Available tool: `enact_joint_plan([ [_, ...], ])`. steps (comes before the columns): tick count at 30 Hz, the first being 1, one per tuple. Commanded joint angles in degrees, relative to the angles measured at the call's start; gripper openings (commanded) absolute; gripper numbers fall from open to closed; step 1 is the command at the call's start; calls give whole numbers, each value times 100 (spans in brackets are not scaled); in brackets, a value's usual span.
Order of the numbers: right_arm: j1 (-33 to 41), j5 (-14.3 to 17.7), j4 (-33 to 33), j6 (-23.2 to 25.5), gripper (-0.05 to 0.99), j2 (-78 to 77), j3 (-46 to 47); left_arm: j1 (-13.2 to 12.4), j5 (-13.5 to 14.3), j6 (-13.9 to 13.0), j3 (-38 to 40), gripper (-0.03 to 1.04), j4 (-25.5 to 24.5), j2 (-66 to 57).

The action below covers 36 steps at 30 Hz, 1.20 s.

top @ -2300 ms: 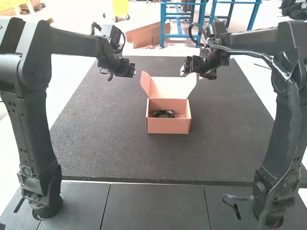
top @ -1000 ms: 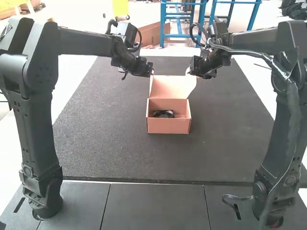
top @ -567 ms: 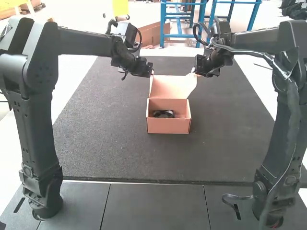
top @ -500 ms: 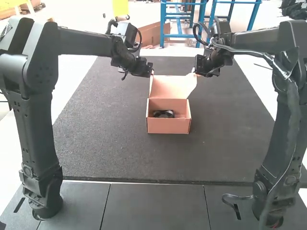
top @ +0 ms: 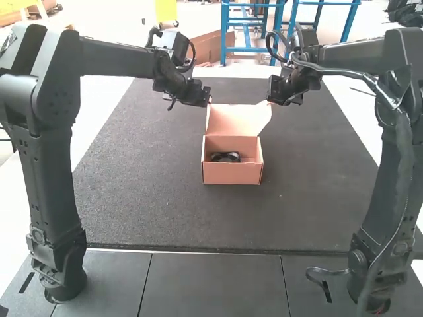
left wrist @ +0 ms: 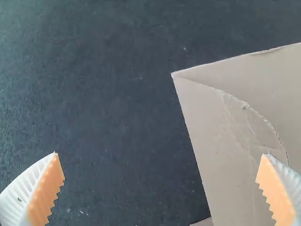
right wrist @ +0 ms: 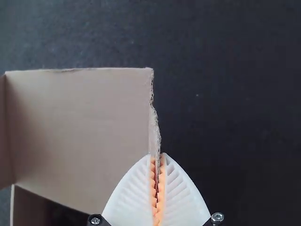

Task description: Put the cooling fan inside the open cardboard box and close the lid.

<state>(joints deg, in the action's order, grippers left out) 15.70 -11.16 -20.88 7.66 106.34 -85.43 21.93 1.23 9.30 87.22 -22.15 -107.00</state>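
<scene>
1. Dark mat (top: 132,172) is spread under everything.
2. The right gripper (right wrist: 156,162) is clamped on the lid (top: 238,120) at its side edge, presumably to fold it down.
3. The left gripper (left wrist: 159,181) is held spread wide at the lid's opposite corner, with nothing grasped.
4. The fan (top: 225,157) is seated inside the box (top: 231,170).
5. No writing can be read.

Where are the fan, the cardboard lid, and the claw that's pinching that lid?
cooling fan (top: 225,157), high view, on its dark top face.
lid (top: 236,120), high view, on the middle of the raised flap.
right gripper (right wrist: 156,162), right wrist view, between its fingertips, shut on the lid's edge.
</scene>
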Motion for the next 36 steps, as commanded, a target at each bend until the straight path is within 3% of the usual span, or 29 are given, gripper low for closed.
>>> enact_joint_plan([
  [1,91,167,-3,-63,-1,-88,-18,65,-80,28,216,97,-26,-31],
  [5,196,281,23,-107,-1,-246,158,65,-80,28,216,97,-114,21],
  [7,258,518,23,-186,-1,-316,290,65,-80,28,208,97,-123,57],
  [24,557,949,58,-327,-1,-1169,1257,101,-80,10,137,97,-457,232],
  [36,600,949,76,-318,-1,-1731,1854,303,-62,10,-100,97,-597,434],
])
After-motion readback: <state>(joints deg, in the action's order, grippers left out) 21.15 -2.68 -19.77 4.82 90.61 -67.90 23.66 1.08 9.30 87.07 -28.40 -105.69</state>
